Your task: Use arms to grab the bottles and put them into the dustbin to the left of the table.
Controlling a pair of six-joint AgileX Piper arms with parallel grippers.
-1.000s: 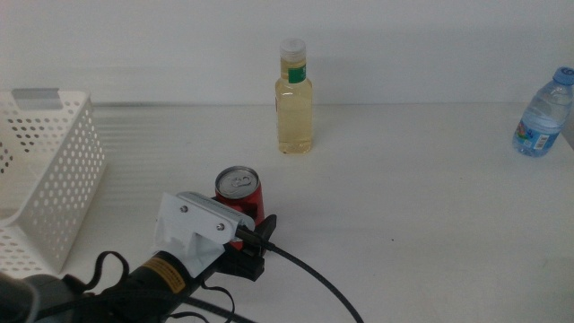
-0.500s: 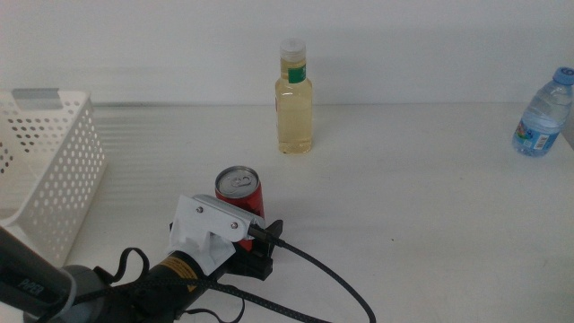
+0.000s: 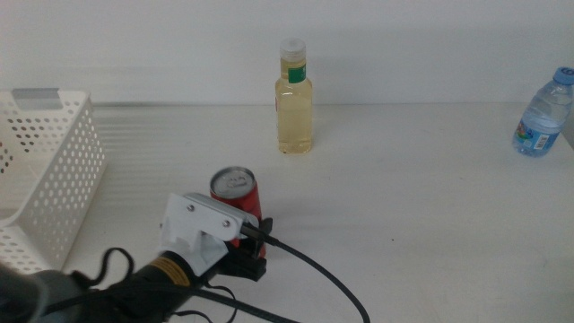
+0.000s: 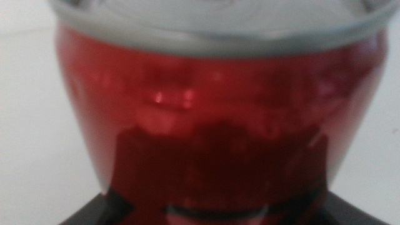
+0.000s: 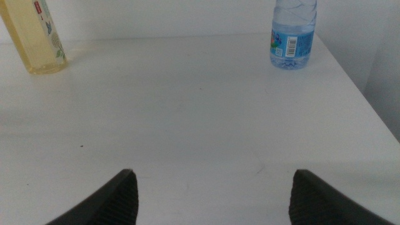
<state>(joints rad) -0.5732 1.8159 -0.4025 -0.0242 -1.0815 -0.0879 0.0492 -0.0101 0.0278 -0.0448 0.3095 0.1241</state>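
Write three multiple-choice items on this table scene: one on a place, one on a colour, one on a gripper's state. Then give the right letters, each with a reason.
1. Where does the dustbin stand?
A. at the table's left edge
B. behind the yellow bottle
C. beside the water bottle

2. What colour is the can at the left gripper?
A. blue
B. red
C. green

3. How does the right gripper stand?
A. shut on the water bottle
B. shut on the yellow bottle
C. open over bare table, holding nothing

Answers: 1 A, the white perforated basket sits at the left side of the middle view, far from the yellow bottle and the water bottle. 2 B, the can's red body fills the left wrist view. 3 C, the right wrist view shows its jaws wide apart with only white table between them.
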